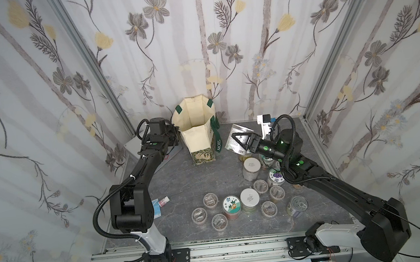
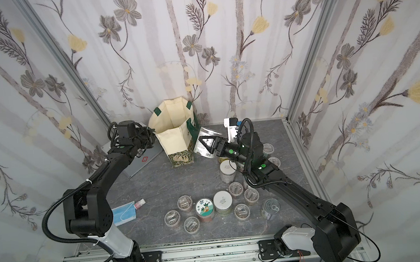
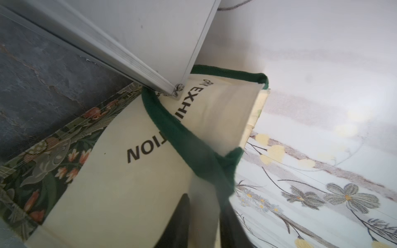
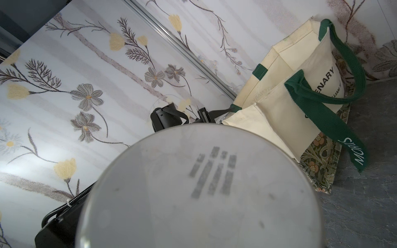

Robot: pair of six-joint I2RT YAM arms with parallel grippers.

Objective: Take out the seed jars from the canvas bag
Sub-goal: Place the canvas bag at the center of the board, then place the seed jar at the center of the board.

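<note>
**Big jar held just outside the bag**

The right fingers (image 1: pixel 243 135) pinch a silver-topped, labelled jar (image 1: pixel 239 129), tilted, just beside the upright canvas bag (image 1: pixel 195 127). The left fingers (image 3: pixel 182 216) stand spread, one on each side of the bag's rim at its left side. Other seed jars (image 1: pixel 249 197) stand grouped on the tabletop (image 1: pixel 182 186), well apart from the bag.

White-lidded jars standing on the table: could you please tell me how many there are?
2 white-lidded jars. One stands beside the sticker-lidded jar in the front cluster; the other stands farther back, beside the right arm. More may be hidden under that arm.
</note>
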